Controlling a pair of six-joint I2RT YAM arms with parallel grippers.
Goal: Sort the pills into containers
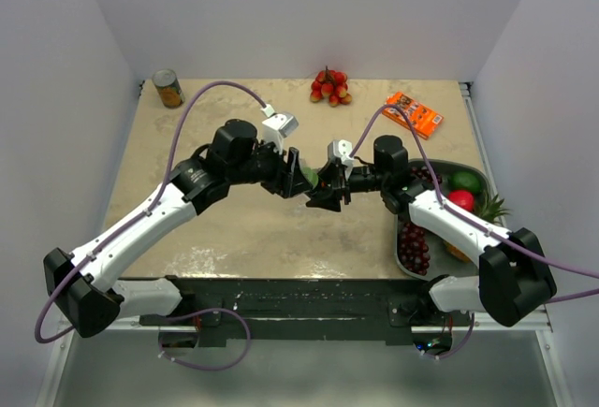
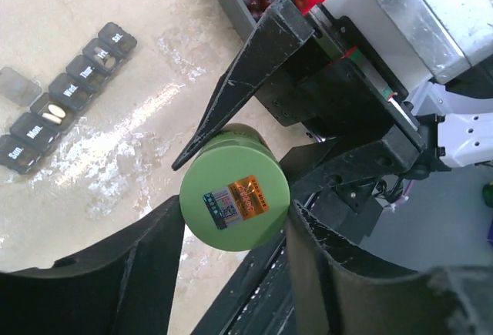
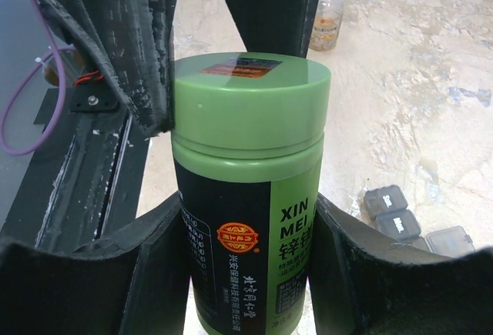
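A green bottle (image 1: 307, 179) with a black label hangs above the table between the two arms. My right gripper (image 3: 246, 212) is shut on the bottle's body (image 3: 254, 227). My left gripper (image 2: 235, 219) comes from the other side, and its fingers (image 2: 146, 266) press on both sides of the green cap (image 2: 235, 196). The containers (image 2: 65, 96), a dark-grey strip of day-marked compartments, lie on the table below; one lid stands open. Two white pills lie in the open compartment and another (image 2: 108, 62) further along. In the right wrist view the containers (image 3: 397, 223) show at the lower right.
An orange-labelled can (image 1: 168, 89) stands at the far left corner. A bunch of red fruit (image 1: 329, 87) and an orange packet (image 1: 412, 114) lie at the back. A grey tray (image 1: 440, 161) with grapes and other fruit sits at the right edge.
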